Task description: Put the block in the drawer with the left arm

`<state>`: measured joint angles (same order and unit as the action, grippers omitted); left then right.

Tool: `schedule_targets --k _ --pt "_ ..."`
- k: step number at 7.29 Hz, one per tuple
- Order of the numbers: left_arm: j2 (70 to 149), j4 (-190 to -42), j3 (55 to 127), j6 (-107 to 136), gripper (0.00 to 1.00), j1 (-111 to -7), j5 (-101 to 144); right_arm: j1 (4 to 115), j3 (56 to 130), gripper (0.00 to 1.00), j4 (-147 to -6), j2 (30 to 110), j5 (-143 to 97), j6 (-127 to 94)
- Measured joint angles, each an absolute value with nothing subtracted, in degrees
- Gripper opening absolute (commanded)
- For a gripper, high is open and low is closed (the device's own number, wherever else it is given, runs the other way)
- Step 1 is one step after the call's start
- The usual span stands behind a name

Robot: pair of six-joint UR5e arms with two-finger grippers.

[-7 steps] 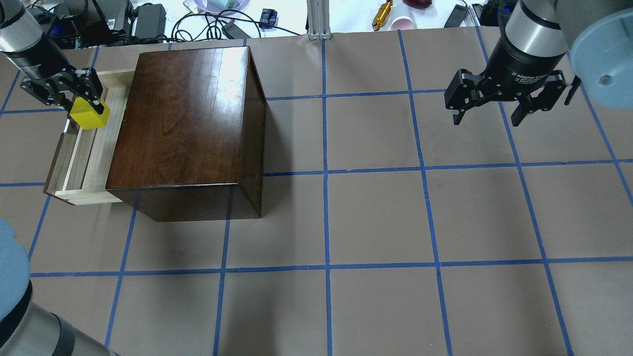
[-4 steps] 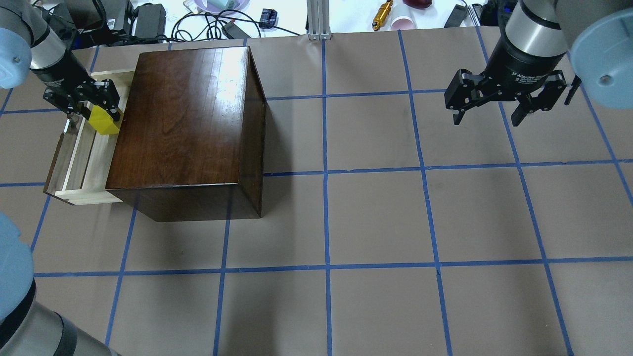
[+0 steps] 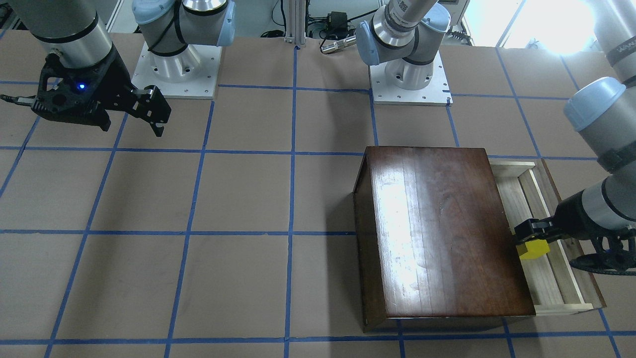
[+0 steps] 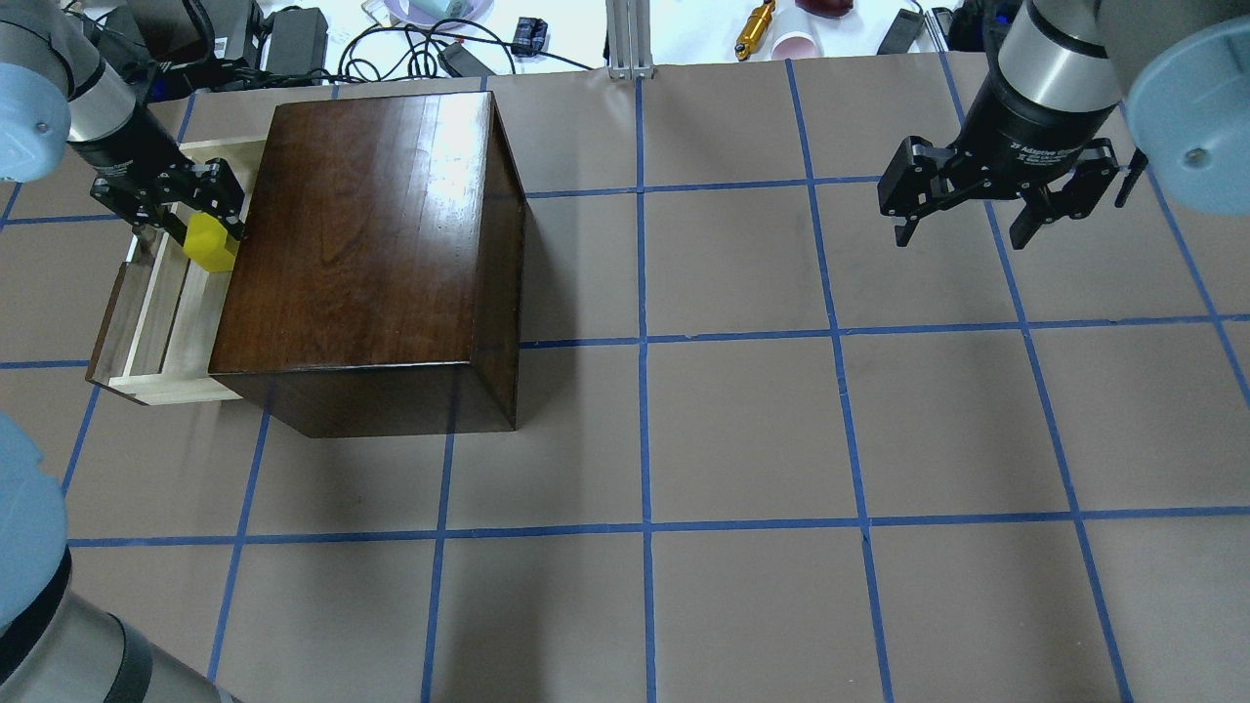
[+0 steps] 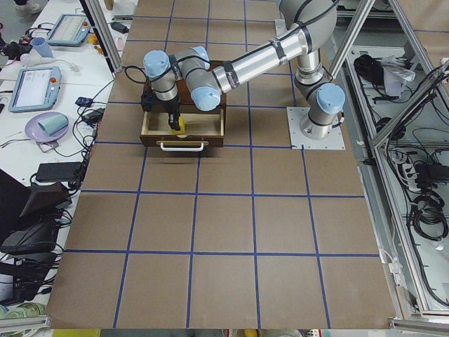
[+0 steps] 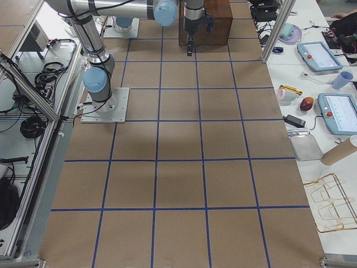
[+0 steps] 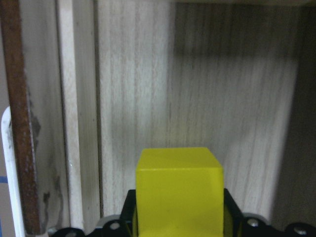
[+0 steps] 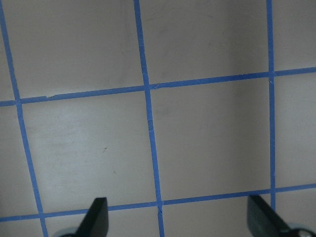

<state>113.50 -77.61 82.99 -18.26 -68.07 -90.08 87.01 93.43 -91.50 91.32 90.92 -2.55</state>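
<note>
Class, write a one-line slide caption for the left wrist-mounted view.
Yellow block held in the left gripper over the open drawer's pale wood floor.

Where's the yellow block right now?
In the overhead view the block sits at far left, held in the left gripper over the open drawer, right beside the cabinet.

Bright plain yellow on the block (image 4: 212,244), gripped in the black left claw (image 4: 195,227). Beneath that claw, pale raw wood with fine straight grain across the drawer (image 4: 171,312), dark brown along its front panel (image 4: 107,332). Just beside the claw, glossy deep brown on the cabinet (image 4: 361,225), streaked with white glare. Under the black right claw (image 4: 962,234), dull taupe table (image 4: 742,430), gridded in blue tape (image 4: 645,342).
</note>
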Motion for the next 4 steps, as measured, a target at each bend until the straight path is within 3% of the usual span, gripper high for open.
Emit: schedule_targets --k 4 --pt "107.6 -86.3 80.1 -17.9 1.0 -68.5 -90.3 87.0 93.4 1.0 -91.5 91.3 90.9 -2.5"
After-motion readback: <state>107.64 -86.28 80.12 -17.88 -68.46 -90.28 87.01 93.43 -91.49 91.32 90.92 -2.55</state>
